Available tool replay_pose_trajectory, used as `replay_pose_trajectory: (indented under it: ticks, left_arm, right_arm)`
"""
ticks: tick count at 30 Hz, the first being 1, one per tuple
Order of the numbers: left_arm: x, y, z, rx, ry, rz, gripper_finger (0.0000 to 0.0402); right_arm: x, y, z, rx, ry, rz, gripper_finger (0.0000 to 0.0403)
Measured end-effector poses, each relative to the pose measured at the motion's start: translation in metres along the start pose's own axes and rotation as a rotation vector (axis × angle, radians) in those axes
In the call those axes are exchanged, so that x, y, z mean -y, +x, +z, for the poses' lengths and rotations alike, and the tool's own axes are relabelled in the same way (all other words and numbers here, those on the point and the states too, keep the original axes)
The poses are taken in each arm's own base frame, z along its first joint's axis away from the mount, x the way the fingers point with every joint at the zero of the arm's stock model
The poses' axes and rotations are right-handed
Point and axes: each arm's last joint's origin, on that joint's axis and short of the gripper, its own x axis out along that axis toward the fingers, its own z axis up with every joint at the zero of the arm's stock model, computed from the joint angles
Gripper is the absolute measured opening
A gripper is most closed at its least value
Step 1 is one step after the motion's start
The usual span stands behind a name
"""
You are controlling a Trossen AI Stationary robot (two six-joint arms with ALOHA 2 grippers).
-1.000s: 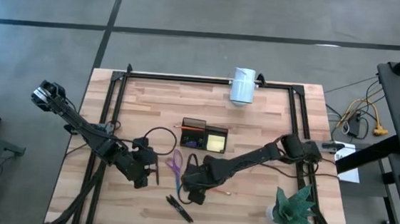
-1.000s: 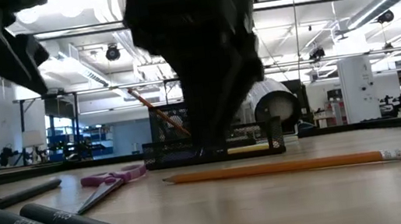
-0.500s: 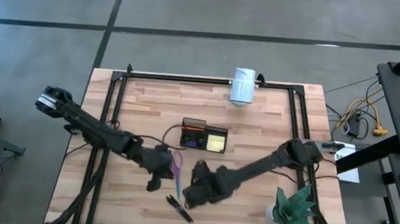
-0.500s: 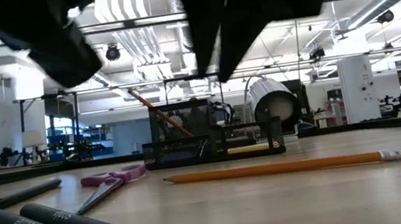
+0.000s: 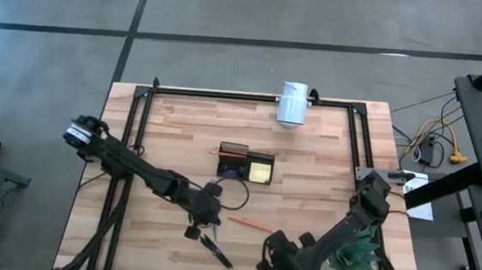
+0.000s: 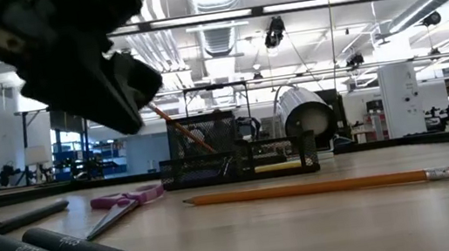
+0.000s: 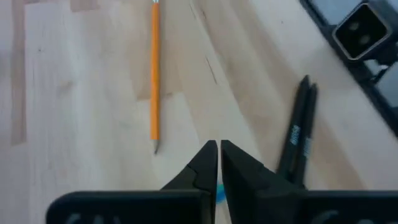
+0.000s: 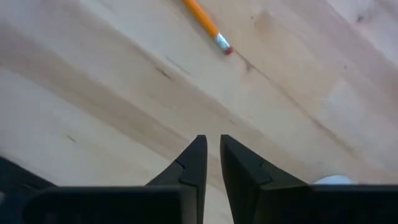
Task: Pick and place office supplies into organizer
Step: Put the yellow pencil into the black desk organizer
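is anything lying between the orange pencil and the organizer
Nothing visible does. The orange pencil lies on bare wood just in front of the organizer, with only a thin cable loop near that gap. The left gripper hovers beside the pencil's tip.

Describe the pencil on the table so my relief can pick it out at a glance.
Start at the small black mesh organizer in the middle of the light wooden table. Just in front of it, between the two dark arms, lies the orange wooden pencil. It is the only orange, thin, straight item lying loose on the table; the black pens nearby are dark and thicker.

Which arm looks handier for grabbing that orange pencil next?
Probably the left: its gripper hovers just beside the orange wooden pencil, while the right gripper sits nearer the table's front edge.
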Motion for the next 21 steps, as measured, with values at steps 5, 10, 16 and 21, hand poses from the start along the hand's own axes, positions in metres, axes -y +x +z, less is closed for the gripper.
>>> replay_pose_trajectory:
  ticks: [5,10,16,21]
  left_arm:
    - [-0.005,0.017,-0.002,-0.012,0.064,0.010,0.0001]
    - [-0.020,0.030,-0.010,-0.069,0.028,0.047,0.0000]
    - [-0.030,0.028,-0.004,-0.042,0.006,0.063,0.0000]
    - [-0.038,0.024,0.008,-0.009,-0.016,0.039,0.0000]
  right_arm:
    - [0.007,0.010,-0.002,0.007,-0.209,-0.087,0.0027]
    - [0.020,0.021,0.002,-0.021,-0.241,-0.213,0.0022]
    - [0.027,0.023,0.002,-0.064,-0.223,-0.152,0.0022]
    - [0.037,0.029,0.002,-0.091,-0.196,-0.127,0.0022]
